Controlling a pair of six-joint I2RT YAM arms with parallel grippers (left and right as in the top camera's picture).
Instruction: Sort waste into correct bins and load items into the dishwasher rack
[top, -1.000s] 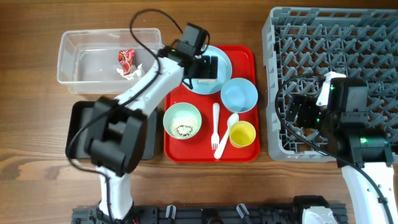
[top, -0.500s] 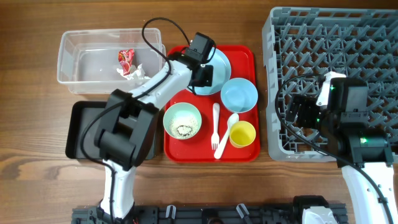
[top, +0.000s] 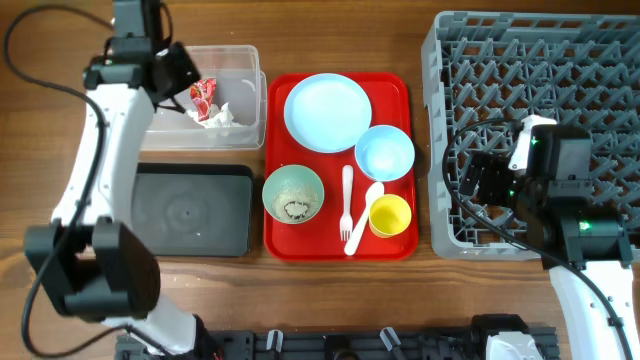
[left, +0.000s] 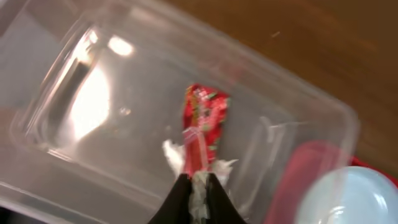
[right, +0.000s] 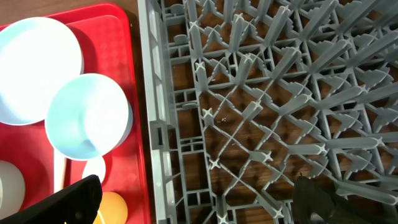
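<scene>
My left gripper hangs over the clear tub, jaws nearly together on a scrap of white tissue. Below it in the tub lie the red wrapper and more tissue. On the red serving tray the blue plate is bare. Beside it sit the blue bowl, the green bowl holding food crumbs, the yellow cup, fork and spoon. My right gripper stands open and empty over the dishwasher rack, at its left edge.
The black tray lies below the tub, left of the red serving tray. The rack's upright pegs fill the right side. Bare wood table surrounds the containers.
My left arm swung left from the blue plate to above the clear tub, with its jaws closed on tissue. The plate and black tray are now uncovered. The right arm is still.
</scene>
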